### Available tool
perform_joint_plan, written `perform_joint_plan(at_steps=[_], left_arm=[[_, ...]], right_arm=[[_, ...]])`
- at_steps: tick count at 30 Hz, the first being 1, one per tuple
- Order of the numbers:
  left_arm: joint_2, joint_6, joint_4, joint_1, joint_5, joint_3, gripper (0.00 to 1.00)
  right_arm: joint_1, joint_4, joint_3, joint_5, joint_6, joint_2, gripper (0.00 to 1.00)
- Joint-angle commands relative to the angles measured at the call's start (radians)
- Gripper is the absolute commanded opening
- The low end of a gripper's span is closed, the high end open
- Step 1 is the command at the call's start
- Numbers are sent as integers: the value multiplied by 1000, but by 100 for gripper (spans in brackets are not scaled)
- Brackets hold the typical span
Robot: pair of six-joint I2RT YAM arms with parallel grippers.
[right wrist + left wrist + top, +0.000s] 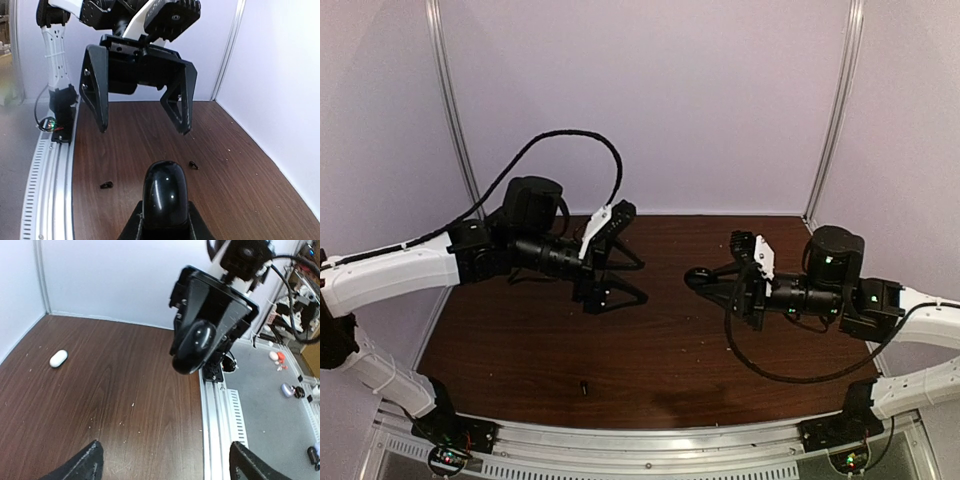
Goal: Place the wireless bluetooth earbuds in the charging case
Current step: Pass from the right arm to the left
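A white oval object lies on the brown table near the back wall, seen only in the left wrist view. No white earbuds show in any view. My left gripper (640, 282) hangs above the table's middle, open and empty, its fingers (92, 462) wide apart. It also shows in the right wrist view (145, 129). My right gripper (712, 281) faces it and is shut on a glossy black charging case (165, 192), which also shows in the left wrist view (195, 345).
Small black bits lie on the table (106, 185) (193, 164), and one near the front edge (584, 387). An aluminium rail (212, 415) borders the table. Purple walls enclose the back and sides. Odd small items sit off the table (287, 389).
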Motion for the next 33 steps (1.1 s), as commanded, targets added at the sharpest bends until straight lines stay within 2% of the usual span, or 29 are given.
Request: perform_joint_plan(at_steps=[1, 6, 16, 33], left_arm=[[38, 126, 2, -49, 55, 84, 84], [76, 166, 2, -101, 3, 135, 72], [116, 156, 60, -148, 6, 168, 54], [174, 156, 57, -192, -6, 225, 34]], right_arm=[[-13, 43, -19, -163, 131, -36, 3], [-15, 57, -26, -202, 161, -53, 3], [-15, 59, -26, -230, 171, -33, 3], [-15, 75, -36, -190, 190, -29, 3]])
